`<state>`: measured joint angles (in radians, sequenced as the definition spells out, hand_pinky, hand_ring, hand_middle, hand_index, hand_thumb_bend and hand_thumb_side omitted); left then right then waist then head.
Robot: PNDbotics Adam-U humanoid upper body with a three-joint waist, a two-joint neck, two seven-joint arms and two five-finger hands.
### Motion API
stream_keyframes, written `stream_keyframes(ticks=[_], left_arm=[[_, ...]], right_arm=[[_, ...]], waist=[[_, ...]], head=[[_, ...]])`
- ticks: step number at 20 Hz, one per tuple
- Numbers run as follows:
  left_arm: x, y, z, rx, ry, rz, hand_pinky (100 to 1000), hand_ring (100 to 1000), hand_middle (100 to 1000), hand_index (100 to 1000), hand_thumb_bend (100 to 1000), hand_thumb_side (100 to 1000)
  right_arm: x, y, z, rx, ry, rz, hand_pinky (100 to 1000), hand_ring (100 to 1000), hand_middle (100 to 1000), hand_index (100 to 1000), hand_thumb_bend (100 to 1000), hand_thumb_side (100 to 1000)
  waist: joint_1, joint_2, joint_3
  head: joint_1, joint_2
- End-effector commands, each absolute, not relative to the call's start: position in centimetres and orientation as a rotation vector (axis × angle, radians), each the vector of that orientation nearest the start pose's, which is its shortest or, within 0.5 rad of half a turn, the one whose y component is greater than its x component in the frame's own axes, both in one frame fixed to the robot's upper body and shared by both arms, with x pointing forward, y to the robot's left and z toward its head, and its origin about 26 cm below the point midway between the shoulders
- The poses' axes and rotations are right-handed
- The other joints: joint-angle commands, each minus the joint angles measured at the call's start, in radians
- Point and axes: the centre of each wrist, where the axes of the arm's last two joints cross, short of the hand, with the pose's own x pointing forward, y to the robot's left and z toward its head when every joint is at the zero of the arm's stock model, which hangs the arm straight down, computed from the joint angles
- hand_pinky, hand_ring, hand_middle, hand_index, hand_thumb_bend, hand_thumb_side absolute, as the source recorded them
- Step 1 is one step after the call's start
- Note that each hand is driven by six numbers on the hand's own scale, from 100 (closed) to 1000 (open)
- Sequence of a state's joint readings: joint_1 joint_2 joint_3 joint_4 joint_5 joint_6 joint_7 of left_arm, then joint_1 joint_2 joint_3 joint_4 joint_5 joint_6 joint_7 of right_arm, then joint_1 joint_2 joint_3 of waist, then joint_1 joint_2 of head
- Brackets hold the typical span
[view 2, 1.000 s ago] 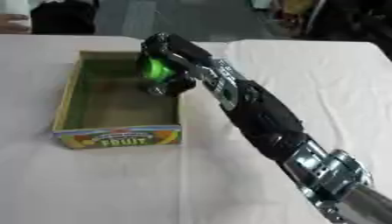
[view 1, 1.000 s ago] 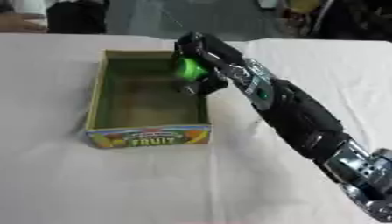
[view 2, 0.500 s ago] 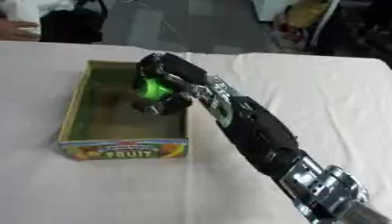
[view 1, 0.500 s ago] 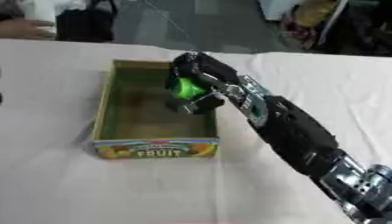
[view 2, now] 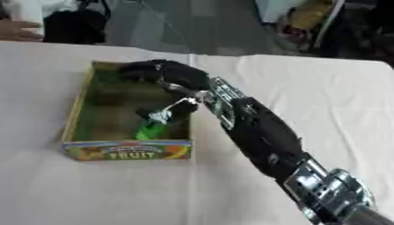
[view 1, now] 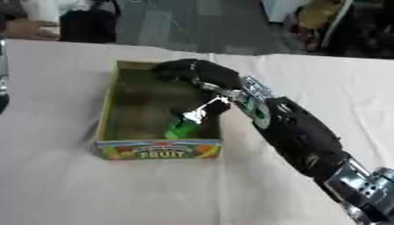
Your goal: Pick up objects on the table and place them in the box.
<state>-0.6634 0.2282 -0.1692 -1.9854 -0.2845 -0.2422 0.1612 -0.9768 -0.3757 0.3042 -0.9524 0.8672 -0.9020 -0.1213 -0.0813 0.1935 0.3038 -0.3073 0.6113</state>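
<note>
Since before, we see the green object [view 1: 181, 128] dropped from the right hand [view 1: 192, 74] into the cardboard box [view 1: 107, 115], near its front wall. Fingers look spread, holding nothing; object's shape blurred.

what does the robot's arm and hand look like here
Mostly the right arm shows. Its black right hand has bulky dark fingers. The forearm is a rounded glossy black shell. Near the wrist sits a silver metal band with a small green marking. Toward the elbow, a silver joint with visible bolts. No loose cables can be seen. The left arm is barely in view at the left edge.
</note>
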Motion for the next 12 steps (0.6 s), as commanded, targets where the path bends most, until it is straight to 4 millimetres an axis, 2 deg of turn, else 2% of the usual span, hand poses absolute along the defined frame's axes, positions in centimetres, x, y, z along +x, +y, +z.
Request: stream_keyframes(ticks=[1, 7, 12], left_arm=[[30.6, 16.4, 29.1, -0.185, 3.262, 0.530, 680, 675, 860, 885, 358, 570], [30.6, 16.7, 28.9, -0.208, 3.266, 0.539, 680, 675, 860, 885, 358, 569], [30.7, 17.5, 28.4, -0.269, 3.278, 0.566, 679, 675, 860, 885, 357, 569]], right_arm=[[48.0, -21.8, 20.4, 0.595, 2.530, -1.880, 934, 928, 957, 984, 298, 743], [47.9, -22.4, 21.2, 0.622, 2.542, -1.817, 967, 946, 970, 1000, 250, 825], [47.3, -24.2, 22.0, 0.702, 2.570, -1.752, 997, 963, 984, 1000, 208, 862]], waist=[[0.004, -0.016, -0.002], [0.007, -0.021, -0.016], [0.011, -0.037, -0.050]], head=[[0.008, -0.012], [0.014, -0.009], [0.010, -0.023]])
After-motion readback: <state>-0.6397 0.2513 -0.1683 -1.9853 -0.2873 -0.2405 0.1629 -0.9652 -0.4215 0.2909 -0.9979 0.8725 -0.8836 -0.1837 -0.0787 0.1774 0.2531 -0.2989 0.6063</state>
